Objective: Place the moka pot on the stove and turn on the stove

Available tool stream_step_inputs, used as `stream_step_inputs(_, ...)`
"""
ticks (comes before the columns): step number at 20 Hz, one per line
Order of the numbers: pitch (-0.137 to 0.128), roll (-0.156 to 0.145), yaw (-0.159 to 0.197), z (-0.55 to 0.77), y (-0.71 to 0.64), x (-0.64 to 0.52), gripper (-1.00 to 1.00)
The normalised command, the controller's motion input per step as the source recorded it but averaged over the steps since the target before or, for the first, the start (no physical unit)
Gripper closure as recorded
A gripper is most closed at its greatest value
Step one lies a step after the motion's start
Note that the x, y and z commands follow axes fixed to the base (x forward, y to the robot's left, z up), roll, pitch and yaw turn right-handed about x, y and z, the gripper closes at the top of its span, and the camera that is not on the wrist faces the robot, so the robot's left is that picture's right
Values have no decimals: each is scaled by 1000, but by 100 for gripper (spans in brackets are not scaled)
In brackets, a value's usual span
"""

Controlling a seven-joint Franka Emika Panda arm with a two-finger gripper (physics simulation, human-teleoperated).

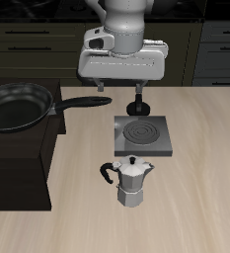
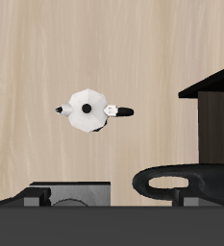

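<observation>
The silver moka pot (image 1: 133, 181) stands upright on the table near the front edge, its black handle to one side. It also shows from above in the wrist view (image 2: 87, 109). The grey stove (image 1: 141, 136) with its spiral coil lies just behind the pot and is bare; its edge shows in the wrist view (image 2: 80, 194). A black knob (image 1: 138, 108) stands at the stove's back edge. My gripper (image 1: 121, 91) hangs open and empty, high above the table behind the stove and well away from the pot.
A black frying pan (image 1: 18, 105) rests on top of a large black cabinet (image 1: 18, 158) beside the stove. Its long handle (image 1: 85, 101) reaches towards the gripper. The cabinet's corner shows in the wrist view (image 2: 214, 110). Dark drawers line the back.
</observation>
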Motion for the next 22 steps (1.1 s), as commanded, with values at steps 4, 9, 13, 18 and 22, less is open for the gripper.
stream_step_inputs(4, -26, -8, 11, 82, 128, 217, -100)
stream_step_inputs(9, -2, 16, 6, 11, 263, 122, -100)
stream_step_inputs(13, -14, 38, 2, 8, 243, 24, -100)
stream_step_inputs(18, 9, 29, -11, -132, 222, 20, -100)
stream_step_inputs(22, 20, 13, 23, -263, 55, 51, -100)
